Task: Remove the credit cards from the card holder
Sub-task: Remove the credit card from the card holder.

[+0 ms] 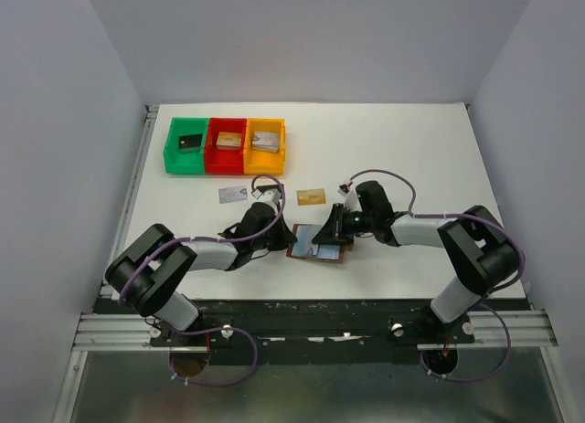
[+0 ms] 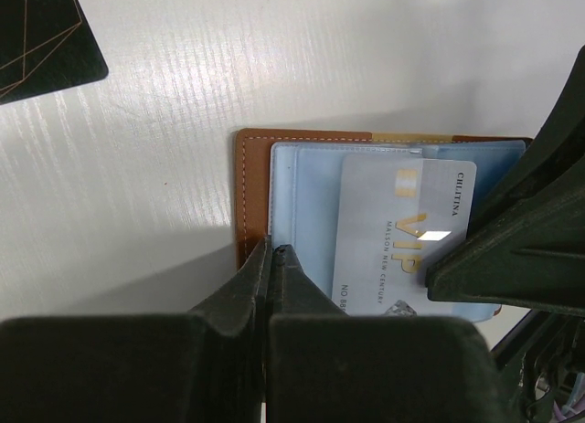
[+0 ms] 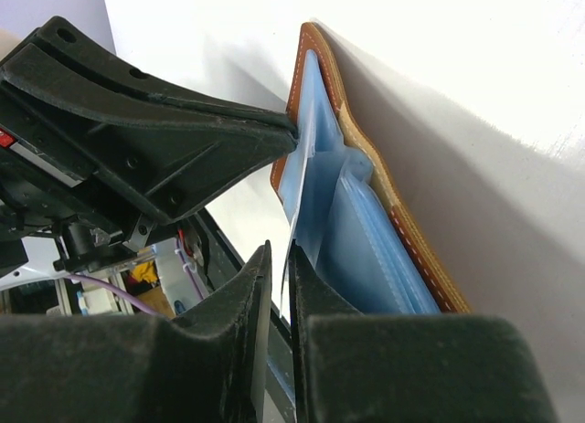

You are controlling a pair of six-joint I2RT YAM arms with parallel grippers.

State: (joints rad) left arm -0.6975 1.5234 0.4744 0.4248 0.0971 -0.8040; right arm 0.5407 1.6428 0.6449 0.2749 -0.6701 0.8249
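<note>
The left claw (image 2: pixel 272 251) has its tips closed on the left edge of the card holder (image 2: pixel 256 167), which is lying open just ahead of them (light blue lining facing up). A silvery credit card (image 2: pixel 393 222) is lying over that lining, right of those tips. The right claw (image 3: pixel 279 259) is pinching this card's edge between its fingers, the holder just beyond them. Farther ahead of both claws, a second silvery card (image 1: pixel 233 195) and a gold card (image 1: pixel 313 196) are lying apart on the table (image 1: pixel 411 158).
</note>
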